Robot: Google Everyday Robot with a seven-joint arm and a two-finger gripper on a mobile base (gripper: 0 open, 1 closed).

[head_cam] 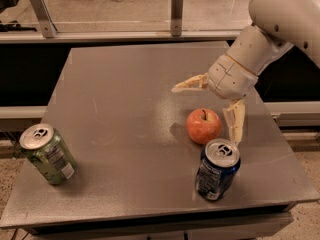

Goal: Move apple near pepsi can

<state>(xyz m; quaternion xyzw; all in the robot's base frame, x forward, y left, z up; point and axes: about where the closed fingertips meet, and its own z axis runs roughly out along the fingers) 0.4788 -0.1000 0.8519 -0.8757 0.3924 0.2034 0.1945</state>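
The red-orange apple [203, 125] rests on the grey table [115, 89], right of centre. The dark blue pepsi can [216, 170] stands upright just in front of it, almost touching. My gripper [205, 111] is raised a little above and behind the apple, open and empty. One finger [190, 84] points left. The other finger [235, 123] hangs down by the apple's right side. The white arm comes in from the upper right.
A green can [48, 154] with a silver top stands upright near the table's front left corner. A rail with metal posts [176, 6] runs behind the table. The table's front and right edges lie close to the pepsi can.
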